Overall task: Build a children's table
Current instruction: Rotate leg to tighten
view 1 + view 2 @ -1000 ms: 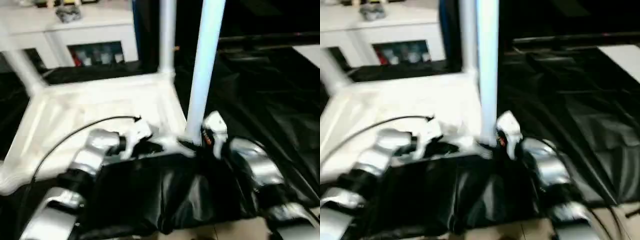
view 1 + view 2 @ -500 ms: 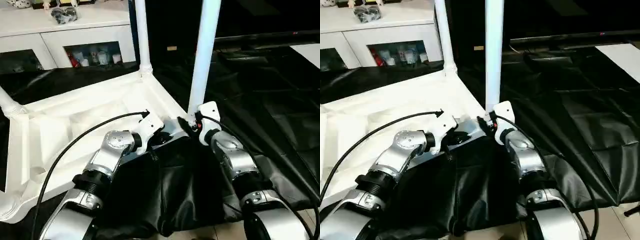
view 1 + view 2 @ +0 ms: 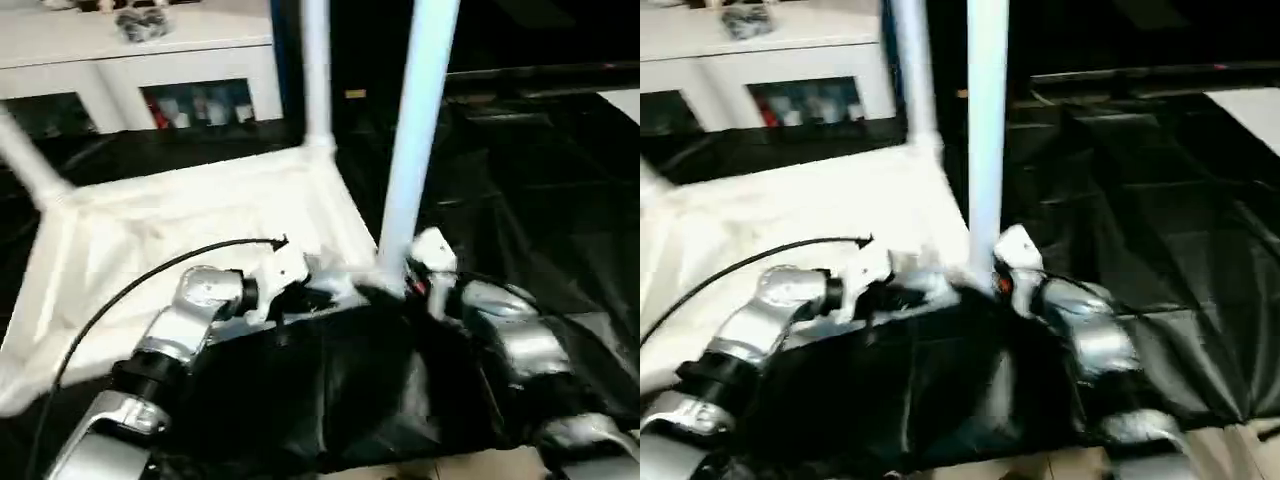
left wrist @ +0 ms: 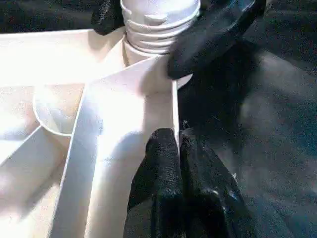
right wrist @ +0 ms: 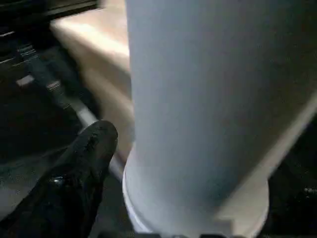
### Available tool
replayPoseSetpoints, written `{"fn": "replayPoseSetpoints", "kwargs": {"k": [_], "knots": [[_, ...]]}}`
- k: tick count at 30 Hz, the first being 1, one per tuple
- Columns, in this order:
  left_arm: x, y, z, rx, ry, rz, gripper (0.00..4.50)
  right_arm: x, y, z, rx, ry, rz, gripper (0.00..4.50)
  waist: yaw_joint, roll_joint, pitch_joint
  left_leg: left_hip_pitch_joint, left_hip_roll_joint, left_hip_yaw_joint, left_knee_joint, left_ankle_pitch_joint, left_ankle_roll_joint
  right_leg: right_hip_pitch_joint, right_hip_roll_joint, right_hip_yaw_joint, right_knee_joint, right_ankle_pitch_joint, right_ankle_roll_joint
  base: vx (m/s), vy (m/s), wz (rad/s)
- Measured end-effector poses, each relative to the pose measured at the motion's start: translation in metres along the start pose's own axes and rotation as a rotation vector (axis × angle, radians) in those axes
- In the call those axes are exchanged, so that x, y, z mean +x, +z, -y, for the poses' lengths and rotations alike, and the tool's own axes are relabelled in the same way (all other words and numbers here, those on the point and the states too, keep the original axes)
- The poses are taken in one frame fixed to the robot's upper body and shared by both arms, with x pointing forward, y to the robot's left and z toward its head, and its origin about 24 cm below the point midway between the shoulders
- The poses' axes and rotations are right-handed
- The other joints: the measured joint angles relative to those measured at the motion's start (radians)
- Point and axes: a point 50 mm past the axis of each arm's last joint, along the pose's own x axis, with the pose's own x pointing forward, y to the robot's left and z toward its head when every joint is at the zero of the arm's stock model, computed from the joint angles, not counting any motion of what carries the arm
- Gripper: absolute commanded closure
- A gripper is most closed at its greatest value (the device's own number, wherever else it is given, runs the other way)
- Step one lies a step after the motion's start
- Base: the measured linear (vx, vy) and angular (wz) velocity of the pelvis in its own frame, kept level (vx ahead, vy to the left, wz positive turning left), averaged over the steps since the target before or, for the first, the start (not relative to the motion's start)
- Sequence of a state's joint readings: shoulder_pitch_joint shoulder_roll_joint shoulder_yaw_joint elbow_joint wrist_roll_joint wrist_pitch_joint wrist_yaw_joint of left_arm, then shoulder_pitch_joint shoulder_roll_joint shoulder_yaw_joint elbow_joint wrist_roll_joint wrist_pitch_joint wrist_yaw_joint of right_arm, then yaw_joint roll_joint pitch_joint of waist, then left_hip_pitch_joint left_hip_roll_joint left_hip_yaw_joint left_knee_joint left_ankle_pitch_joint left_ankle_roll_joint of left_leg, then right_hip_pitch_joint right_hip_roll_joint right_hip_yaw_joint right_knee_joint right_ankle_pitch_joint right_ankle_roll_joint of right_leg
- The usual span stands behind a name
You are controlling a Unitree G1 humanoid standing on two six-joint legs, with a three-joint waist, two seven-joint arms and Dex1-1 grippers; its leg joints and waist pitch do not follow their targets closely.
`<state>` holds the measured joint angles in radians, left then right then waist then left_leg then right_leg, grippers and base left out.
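The white tabletop (image 3: 180, 220) lies upside down on a black sheet, ribbed underside up. Three white legs stand in its corner sockets: near right (image 3: 412, 140), far right (image 3: 315, 70) and far left (image 3: 25, 155). My right gripper (image 3: 395, 288) is open at the foot of the near right leg (image 5: 208, 99), one black finger (image 5: 84, 163) beside it. In the left wrist view its fingers (image 4: 213, 34) stand on either side of the ribbed leg base (image 4: 158, 25). My left gripper (image 4: 176, 163) is shut, its fingertips against the tabletop's near rim (image 4: 174, 106), just left of that corner (image 3: 320, 295).
A white cabinet (image 3: 150, 50) with glass doors stands behind the tabletop, small items on top. The black sheet (image 3: 540, 180) spreads wrinkled to the right. A black cable (image 3: 130, 290) arcs over my left forearm. Bare floor (image 3: 470, 465) shows at the near edge.
The whole head picture has swung and tilted between frames. Both grippers stay at the near right corner of the tabletop, by the same leg.
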<state>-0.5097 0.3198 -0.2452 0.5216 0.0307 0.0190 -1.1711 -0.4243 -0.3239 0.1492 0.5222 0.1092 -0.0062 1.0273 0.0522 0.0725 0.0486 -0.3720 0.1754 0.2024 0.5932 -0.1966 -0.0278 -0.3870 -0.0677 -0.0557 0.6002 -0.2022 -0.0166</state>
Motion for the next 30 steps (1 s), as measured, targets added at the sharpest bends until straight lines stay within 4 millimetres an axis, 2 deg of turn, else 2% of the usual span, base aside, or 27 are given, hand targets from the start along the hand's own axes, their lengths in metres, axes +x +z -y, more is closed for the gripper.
{"fn": "replayPoseSetpoints", "kwargs": {"k": [6, 11, 21, 28, 30], "knots": [[-0.011, -0.004, 0.005, 0.007, -0.061, -0.008, 4.50, -0.011, 0.003, -0.006, -0.049, 0.156, -0.058, 0.62, 0.007, 0.002, 0.001, -0.001, 0.000, 0.000, 0.000, 0.000, 0.000, -0.001, 0.000, -0.001, 0.000, 0.000, 0.000, 0.000, 0.000, 0.00], [-0.021, -0.008, 0.011, 0.020, -0.075, -0.022, 4.50, -0.012, 0.005, -0.011, -0.058, 0.216, -0.064, 0.62, 0.007, 0.001, 0.001, -0.002, 0.000, 0.000, 0.000, 0.000, 0.000, -0.001, 0.000, -0.001, 0.000, 0.000, 0.000, 0.000, 0.000, 0.00], [-0.042, -0.015, 0.022, 0.002, -0.063, -0.045, 4.50, -0.003, 0.006, -0.022, -0.026, 0.301, -0.033, 0.62, -0.007, -0.001, 0.001, -0.002, 0.001, 0.000, 0.000, 0.000, 0.000, -0.003, 0.001, -0.001, 0.001, 0.000, 0.000, 0.000, 0.000, 0.00], [-0.044, -0.016, 0.023, -0.018, -0.062, -0.046, 4.50, 0.000, 0.007, -0.024, -0.022, 0.316, -0.029, 0.62, -0.008, -0.005, 0.001, -0.003, 0.001, 0.000, 0.001, 0.001, 0.001, -0.004, 0.001, -0.001, 0.001, 0.000, 0.000, 0.000, 0.000, 0.00], [-0.044, -0.016, 0.023, -0.020, -0.061, -0.046, 4.50, 0.001, 0.008, -0.023, -0.018, 0.322, -0.032, 0.84, -0.008, -0.006, 0.001, -0.003, 0.001, 0.000, 0.001, 0.001, 0.001, -0.004, 0.001, -0.001, 0.001, 0.000, 0.000, 0.000, 0.000, 0.00]]}}
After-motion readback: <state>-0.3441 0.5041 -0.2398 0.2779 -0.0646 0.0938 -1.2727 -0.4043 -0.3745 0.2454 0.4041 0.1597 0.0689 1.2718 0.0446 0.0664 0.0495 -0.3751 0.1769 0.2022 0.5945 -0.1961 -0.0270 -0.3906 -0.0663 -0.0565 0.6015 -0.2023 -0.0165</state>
